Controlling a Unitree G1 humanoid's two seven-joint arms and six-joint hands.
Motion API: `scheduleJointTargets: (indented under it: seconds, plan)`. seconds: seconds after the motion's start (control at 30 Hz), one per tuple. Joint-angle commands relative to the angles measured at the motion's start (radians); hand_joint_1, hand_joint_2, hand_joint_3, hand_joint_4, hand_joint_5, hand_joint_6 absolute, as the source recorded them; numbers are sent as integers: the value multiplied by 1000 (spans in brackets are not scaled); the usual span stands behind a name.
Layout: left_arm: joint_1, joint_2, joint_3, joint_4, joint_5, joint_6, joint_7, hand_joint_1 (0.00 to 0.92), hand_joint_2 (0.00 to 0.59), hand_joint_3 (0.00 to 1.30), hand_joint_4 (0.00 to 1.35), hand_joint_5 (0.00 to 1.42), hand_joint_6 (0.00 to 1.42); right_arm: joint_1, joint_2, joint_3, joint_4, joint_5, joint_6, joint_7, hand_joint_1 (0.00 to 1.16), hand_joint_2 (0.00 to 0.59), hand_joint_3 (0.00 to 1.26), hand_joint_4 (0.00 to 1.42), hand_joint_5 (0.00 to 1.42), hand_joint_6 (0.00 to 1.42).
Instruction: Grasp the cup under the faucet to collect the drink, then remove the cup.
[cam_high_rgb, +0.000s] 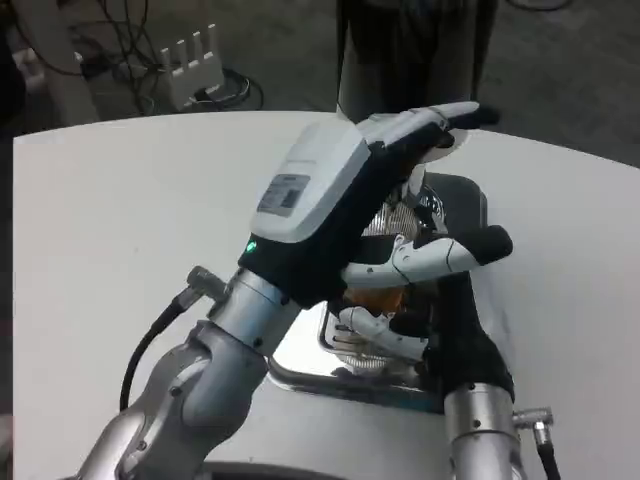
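Near the table's middle, both your hands crowd one cup.
From the head view, your left hand (340, 190) reaches over the cup (382, 298), fingers stretched toward the faucet (425, 205); whether they press anything you cannot tell. Your right hand (420, 300) is open around the amber-filled cup on the metal tray (310, 375), on the white table (120, 220).

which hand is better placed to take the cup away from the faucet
Probably the right hand: its fingers seem open around the cup. The left hand reaches over it, toward the dispenser.
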Motion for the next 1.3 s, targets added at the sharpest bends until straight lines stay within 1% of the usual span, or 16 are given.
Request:
scheduleJointTargets:
  seconds: [0.03, 0.13, 0.3, 0.43, 0.53, 0.63, 0.87, 1.03, 1.13, 1.3]
  plan:
    - [0, 9, -9, 12, 3, -7, -32, 0, 105, 320, 280, 365, 312, -37, 15, -9, 54, 16, -2, -24, 934, 153, 105, 138, 164, 245]
    - [-8, 12, -6, 16, 2, -7, -37, 0, 105, 320, 280, 365, 312, -60, 16, -7, 72, 12, 6, -34, 934, 153, 113, 147, 177, 246]
    - [-14, 12, -1, 28, 0, -9, -37, 0, 105, 320, 280, 365, 312, -55, 21, -10, 76, 8, 11, -60, 929, 151, 124, 155, 191, 259]
    - [-23, 11, -2, 44, 2, -12, -34, 0, 105, 321, 280, 365, 306, -63, 34, -9, 89, -5, 10, -115, 921, 150, 141, 207, 252, 296]
    - [-27, 10, -1, 52, 3, -13, -33, 0, 106, 321, 280, 365, 302, -72, 39, -3, 92, -15, 17, -145, 920, 150, 168, 248, 299, 362]
    - [-28, 11, 1, 61, 2, -16, -31, 0, 106, 321, 280, 365, 300, -84, 44, 3, 104, -11, 13, -161, 915, 159, 192, 283, 345, 397]
    - [-29, 16, 11, 73, 0, -23, -30, 0, 106, 321, 280, 365, 298, -98, 46, 13, 132, -5, 5, -177, 913, 159, 246, 404, 473, 472]
    - [-27, 21, 19, 82, -2, -30, -30, 0, 106, 321, 280, 365, 298, -95, 48, 21, 137, -7, -6, -204, 918, 151, 316, 482, 560, 531]
    - [-27, 20, 22, 90, 0, -37, -31, 0, 106, 321, 280, 365, 298, -89, 41, 30, 134, -12, -8, -213, 920, 150, 364, 522, 600, 552]
    - [-34, 16, 22, 100, 3, -43, -29, 0, 106, 321, 280, 365, 298, -60, 33, 39, 116, -32, -6, -246, 939, 158, 485, 628, 700, 613]
